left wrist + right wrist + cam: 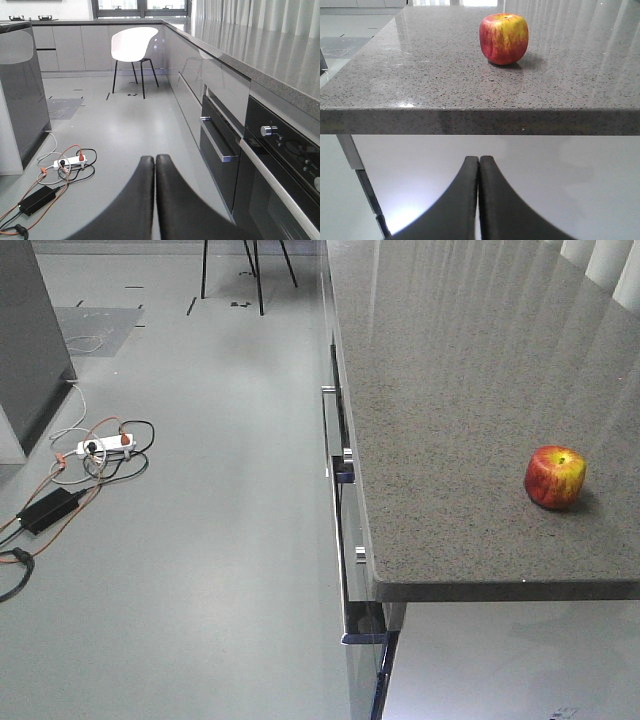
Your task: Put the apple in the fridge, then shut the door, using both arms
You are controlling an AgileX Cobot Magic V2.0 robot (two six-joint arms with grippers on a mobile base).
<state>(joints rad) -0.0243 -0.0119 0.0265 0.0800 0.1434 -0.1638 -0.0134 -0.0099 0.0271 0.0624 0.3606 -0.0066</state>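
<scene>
Right wrist view: my right end effector (479,164), fingers pressed together, sits below the worktop (420,75) edge; the apple (503,38) stands on top, ahead and above. Only the left wrist view shows my closed left end effector (155,162) and a white chair (134,44) beyond.

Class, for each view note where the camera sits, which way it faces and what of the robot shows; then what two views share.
Front: high, looking down at the counter corner, apple and power strip on the floor; no robot part shows.
Left wrist: low, behind the shut left end effector, facing along the floor toward a chair.
Right wrist: about counter height, behind the shut right end effector, facing the counter edge and apple.
Shared: front and right wrist show the apple; front and left wrist, the power strip.
</scene>
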